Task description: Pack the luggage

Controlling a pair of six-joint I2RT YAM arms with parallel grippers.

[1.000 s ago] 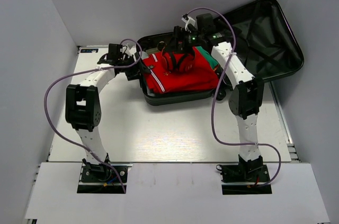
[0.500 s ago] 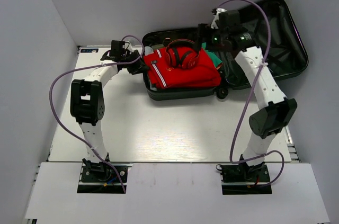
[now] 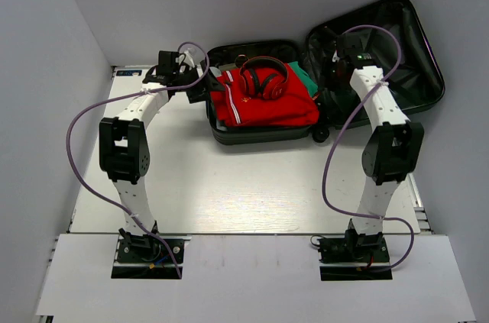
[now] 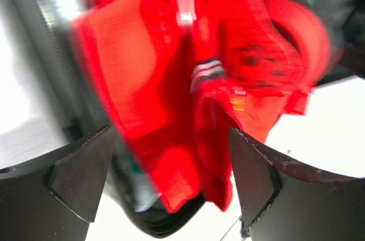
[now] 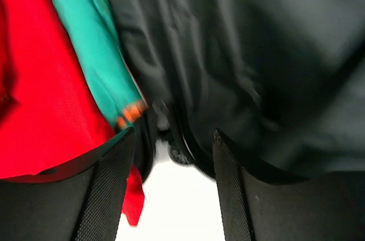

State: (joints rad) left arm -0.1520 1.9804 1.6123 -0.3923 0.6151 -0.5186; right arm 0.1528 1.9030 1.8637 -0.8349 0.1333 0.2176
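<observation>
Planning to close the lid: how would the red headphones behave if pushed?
Probably rigid: the headphones keep their arched shape. They lie loose on soft red clothes in the luggage, so a push would likely slide or tip them.

One luggage lies open at the far edge of the one surface. It holds one red garment, one green garment and one pair of red headphones. There are two pincers: the left pincer and the right pincer.
</observation>
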